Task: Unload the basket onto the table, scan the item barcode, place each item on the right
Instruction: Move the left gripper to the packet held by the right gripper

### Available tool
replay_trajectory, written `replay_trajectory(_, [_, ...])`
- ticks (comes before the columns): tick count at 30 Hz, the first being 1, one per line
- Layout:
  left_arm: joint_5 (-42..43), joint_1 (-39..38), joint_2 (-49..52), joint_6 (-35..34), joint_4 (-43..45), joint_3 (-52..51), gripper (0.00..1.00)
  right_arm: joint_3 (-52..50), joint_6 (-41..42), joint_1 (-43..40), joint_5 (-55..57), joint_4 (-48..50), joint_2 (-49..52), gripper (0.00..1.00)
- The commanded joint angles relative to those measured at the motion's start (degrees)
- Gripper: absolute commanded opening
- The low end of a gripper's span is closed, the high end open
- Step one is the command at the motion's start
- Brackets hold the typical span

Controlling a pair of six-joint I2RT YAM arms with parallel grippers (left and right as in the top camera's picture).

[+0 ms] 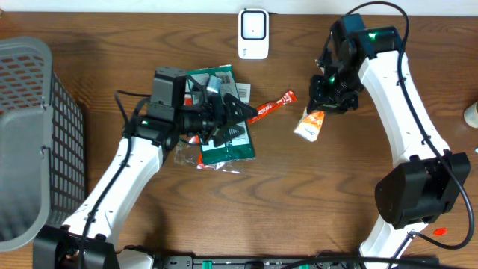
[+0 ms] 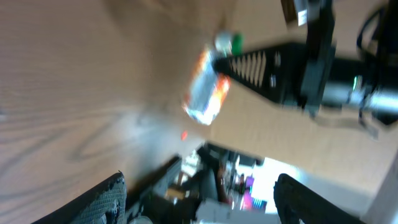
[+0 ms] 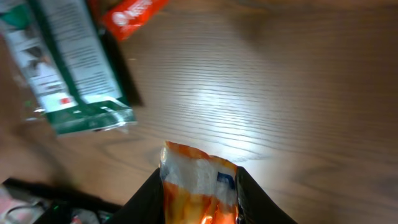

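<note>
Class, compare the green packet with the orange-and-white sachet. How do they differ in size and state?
The green packet is the larger; the orange-and-white sachet is small and narrow. The green packet lies flat on the table; the orange-and-white sachet is pinched in the right gripper. Both are printed flexible packs.

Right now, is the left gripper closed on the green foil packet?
No: the left gripper stands wide open, with nothing between its fingers in the left wrist view.

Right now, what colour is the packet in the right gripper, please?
Packet: orange and white; right wrist view.
</note>
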Motion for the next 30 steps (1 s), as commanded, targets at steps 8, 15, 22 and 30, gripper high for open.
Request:
replay_trajectory(8, [13.7, -7.6, 3.6, 7.0, 5.3, 0.6, 0.75, 1.5, -4.7, 0.1, -9.7, 0.3, 0.5, 0.09])
replay_trajectory(15, [17.2, -8.2, 7.3, 13.8, 5.4, 0.6, 0.71, 2.5, -10.1, -1.0, -18.6, -1.7, 0.5, 0.08])
replay_trajectory(22, [16.9, -8.2, 7.5, 17.2, 6.0, 0.6, 0.71, 3.2, -13.5, -1.1, -20.2, -5.5, 0.5, 0.08])
replay_trajectory(30, [15.3, -8.2, 7.5, 17.7, 8.9, 0.6, 0.71, 3.2, -17.0, -1.2, -22.3, -9.8, 0.5, 0.07])
